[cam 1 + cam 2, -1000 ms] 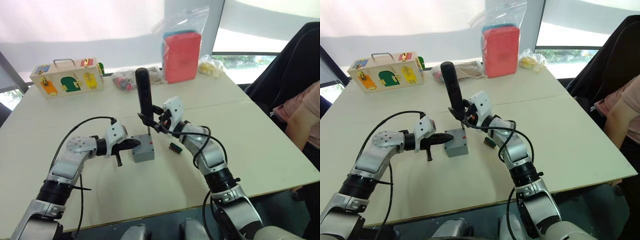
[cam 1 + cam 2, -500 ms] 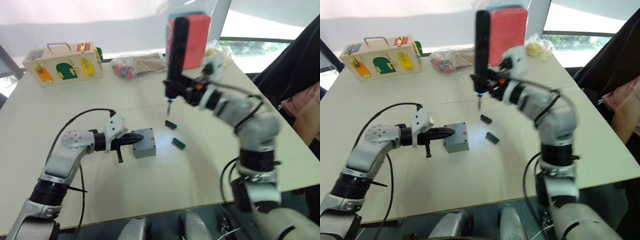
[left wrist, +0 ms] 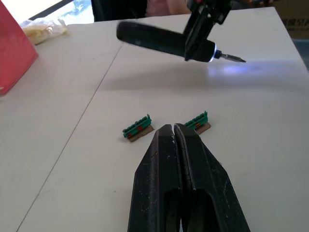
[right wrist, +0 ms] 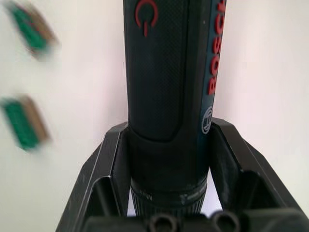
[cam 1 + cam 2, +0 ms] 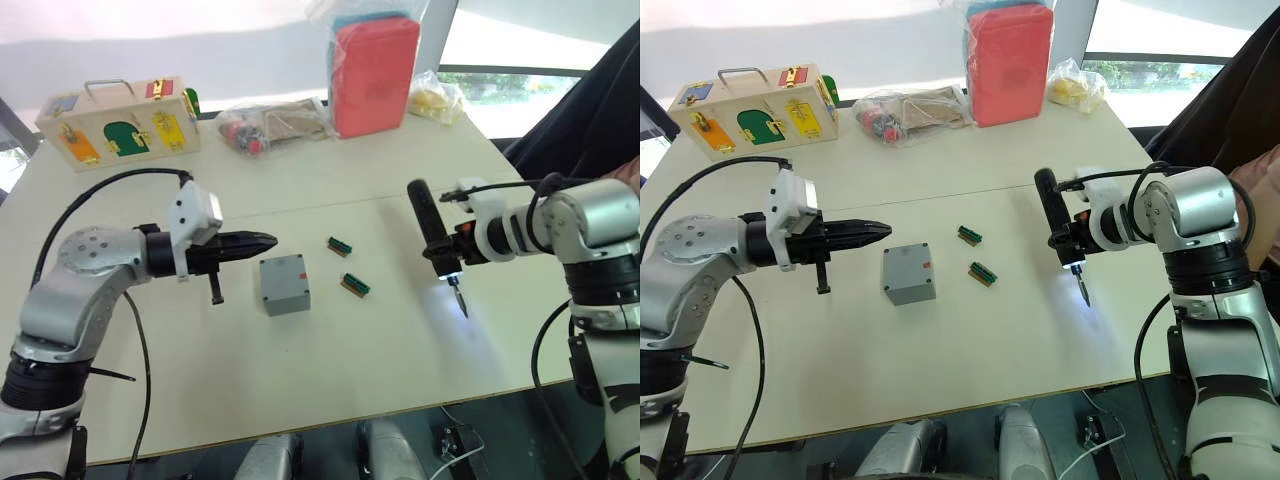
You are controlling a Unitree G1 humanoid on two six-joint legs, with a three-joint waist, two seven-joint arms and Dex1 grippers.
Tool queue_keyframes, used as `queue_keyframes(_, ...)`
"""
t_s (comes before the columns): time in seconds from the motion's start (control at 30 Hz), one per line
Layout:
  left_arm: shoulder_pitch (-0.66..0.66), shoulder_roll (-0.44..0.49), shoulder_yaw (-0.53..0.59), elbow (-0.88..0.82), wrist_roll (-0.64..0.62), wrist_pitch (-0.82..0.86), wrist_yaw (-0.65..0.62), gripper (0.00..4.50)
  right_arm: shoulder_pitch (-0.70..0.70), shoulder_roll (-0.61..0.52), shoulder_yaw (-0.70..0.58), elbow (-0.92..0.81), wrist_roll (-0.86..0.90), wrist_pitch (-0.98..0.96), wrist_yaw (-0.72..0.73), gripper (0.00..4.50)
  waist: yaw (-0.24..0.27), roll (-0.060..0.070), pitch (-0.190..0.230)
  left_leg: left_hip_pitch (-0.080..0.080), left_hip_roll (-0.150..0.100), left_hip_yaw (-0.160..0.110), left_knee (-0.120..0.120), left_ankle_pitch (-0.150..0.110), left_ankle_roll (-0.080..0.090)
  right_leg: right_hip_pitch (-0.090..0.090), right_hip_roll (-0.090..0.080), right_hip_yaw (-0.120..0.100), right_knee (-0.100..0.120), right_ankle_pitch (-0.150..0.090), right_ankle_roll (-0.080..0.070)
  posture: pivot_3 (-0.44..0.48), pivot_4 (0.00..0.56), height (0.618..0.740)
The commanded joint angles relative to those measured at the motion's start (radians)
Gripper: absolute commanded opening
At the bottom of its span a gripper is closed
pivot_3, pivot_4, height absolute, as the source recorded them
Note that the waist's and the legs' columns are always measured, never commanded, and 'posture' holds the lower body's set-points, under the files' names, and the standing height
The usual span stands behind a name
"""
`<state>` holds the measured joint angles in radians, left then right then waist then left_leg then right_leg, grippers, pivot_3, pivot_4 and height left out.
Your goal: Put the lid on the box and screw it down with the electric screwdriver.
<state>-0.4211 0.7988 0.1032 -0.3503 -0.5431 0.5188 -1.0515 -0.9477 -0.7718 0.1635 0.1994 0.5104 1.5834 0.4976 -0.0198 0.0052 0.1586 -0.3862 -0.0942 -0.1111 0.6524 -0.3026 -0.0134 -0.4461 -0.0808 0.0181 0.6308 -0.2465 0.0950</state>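
On the far left of the bench [image 5: 300, 400] a wooden latch box [image 5: 118, 122] stands near the back edge, and in front of it the left gripper [image 5: 262, 241] hangs well above the surface with its two black fingers pressed together on nothing, pointing toward the grey box [image 5: 285, 284] but not touching it. The lid [image 5: 906, 262] sits flush on that box, which stands alone near the middle of the bench. Just right of it lie two small green connector blocks [image 5: 340, 246], one a little behind the other. Further right, the right gripper [image 5: 1068, 236] is clamped around the black screwdriver [image 5: 430, 226], held low over the bench well apart from the box, its bit [image 5: 459, 298] slanting down and its light throwing a pale patch on the surface. Judging by this, the lid is placed and the driving step seems done or paused — if screws remain, the next move calls for carrying the bit back over a corner hole and standing the tool upright; otherwise for laying it down. The bench is pale and smooth; bagged items [image 5: 275, 122] and a red case [image 5: 374, 70] in a clear bag line its far edge under bright windows, and a person's arm [image 5: 630, 170] shows at the right.
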Motion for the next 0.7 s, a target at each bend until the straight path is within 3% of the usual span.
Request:
queue_keyframes(0.03,0.028,0.026,0.047,-0.064,-0.040,0.012,0.002,0.00,-0.053,0.039,0.018,0.128,-0.058,-0.024,-0.008,1.79,0.002,0.000,0.000,0.000,0.000,0.000,0.000,0.000,0.000,0.000,0.000,0.000,0.000,0.000,0.000,0.000,0.150,0.740)
queue_keyframes(0.23,0.069,0.040,0.069,-0.116,-0.080,0.055,0.033,0.00,-0.052,0.085,0.047,0.241,-0.114,-0.068,-0.002,1.79,0.003,-0.003,0.000,0.000,0.000,0.000,0.003,0.000,0.000,0.001,0.001,0.000,0.000,0.002,-0.001,0.000,0.150,0.740)
queue_keyframes(0.3,0.085,0.048,0.073,-0.127,-0.074,0.058,0.045,0.00,-0.050,0.091,0.051,0.253,-0.128,-0.083,0.001,2.78,0.003,-0.004,0.000,0.000,0.001,0.000,0.006,0.000,0.000,0.003,0.002,0.000,0.000,0.004,0.000,0.000,0.150,0.740)
queue_keyframes(0.5,0.114,0.069,0.104,-0.136,-0.077,0.086,0.081,0.00,-0.086,0.034,0.051,0.165,-0.117,-0.083,0.066,4.46,0.010,-0.005,0.000,0.004,0.001,-0.001,0.011,-0.002,0.004,0.010,0.002,-0.001,0.000,0.008,0.001,0.000,0.150,0.740)
queue_keyframes(0.67,0.165,0.111,0.173,-0.137,-0.078,0.132,0.114,0.00,-0.089,-0.153,0.119,-0.072,-0.089,-0.206,0.263,4.46,0.008,-0.003,0.002,-0.006,0.000,0.000,0.012,-0.001,0.001,-0.001,0.002,-0.001,0.000,0.008,0.001,0.000,0.150,0.740)
queue_keyframes(0.7,0.201,0.130,0.202,-0.137,-0.072,0.144,0.112,0.00,-0.065,-0.211,0.081,-0.152,-0.045,-0.259,0.356,4.46,0.008,-0.003,0.003,-0.006,0.001,0.000,0.011,-0.001,0.002,-0.001,0.002,-0.001,-0.001,0.008,0.001,0.000,0.150,0.740)
